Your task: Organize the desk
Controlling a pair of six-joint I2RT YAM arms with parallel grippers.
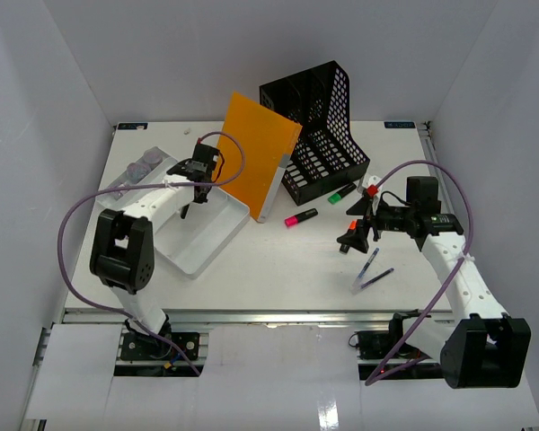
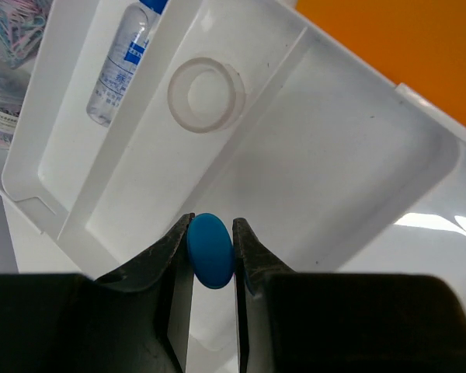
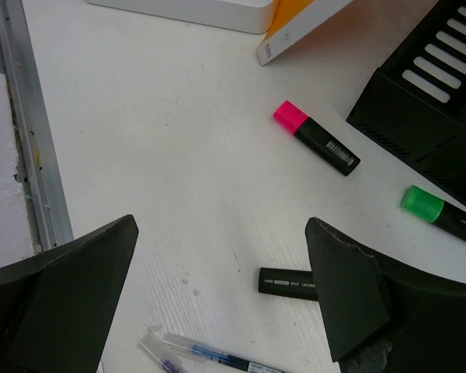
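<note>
Desk (image 1: 278, 269): folder (image 1: 256, 166) leans on rack (image 1: 328, 135) (pink highlighter (image 1: 300, 217) nr).

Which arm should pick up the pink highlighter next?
Right. The right gripper hangs open over the desk near the pink highlighter; the left gripper is shut on a blue object above the white tray.

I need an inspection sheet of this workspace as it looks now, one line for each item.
Surface: desk, white, metal rail along front edge.
Job's things: pink highlighter, green highlighter, orange highlighter and pen lie loose on the desk.
Clutter: white tray holds tape roll and small bottle; orange folder stands tilted beside black file holder.
Grippers: left gripper shut on blue oval piece above the tray; right gripper open above the desk.
Cables: purple cable loops from each arm.
Surroundings: white walls on three sides.
</note>
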